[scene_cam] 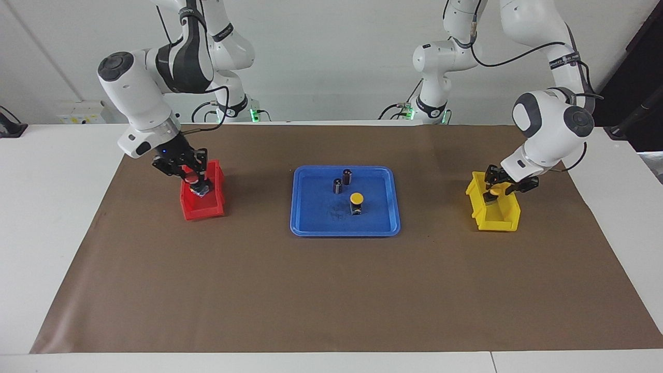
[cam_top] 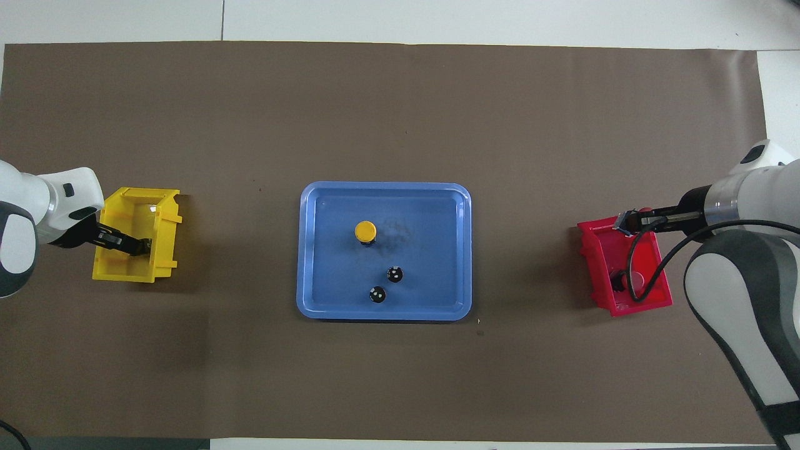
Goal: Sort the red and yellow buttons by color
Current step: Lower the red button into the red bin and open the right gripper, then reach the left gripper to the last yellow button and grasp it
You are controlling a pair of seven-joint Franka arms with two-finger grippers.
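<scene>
**Left end effector down in the yellow bin, right one above the red bin, one yellow button waiting in the tray**

You are looking at a white bench (scene_cam: 46,217) under a plain white wall, with a brown mat (scene_cam: 331,290) covering most of it.

The right end effector (scene_cam: 199,182) is held above the red bin (scene_cam: 204,210) at the right arm's end of the mat. Its fingers are pinching a red button (scene_cam: 192,181), which is sitting between them and over the bin's inside. In the overhead view another small red-capped button (cam_top: 625,281) is lying on the bin floor, partly hidden by the arm's cable.

The left end effector (scene_cam: 494,185) is dipping into the yellow bin (scene_cam: 497,220) at the left arm's end of the mat. A yellow button (scene_cam: 496,190) is showing at its fingertips, inside the bin; you cannot tell whether the fingers are gripping it or spread around it.

Between the two end effectors, well apart from both, the blue tray (scene_cam: 311,223) is lying in the middle of the mat. A second yellow button (scene_cam: 356,202) is standing upright in the tray, cap up. Two small dark cylinders (scene_cam: 342,180) are standing close together in the tray, nearer to the robots than that button.
</scene>
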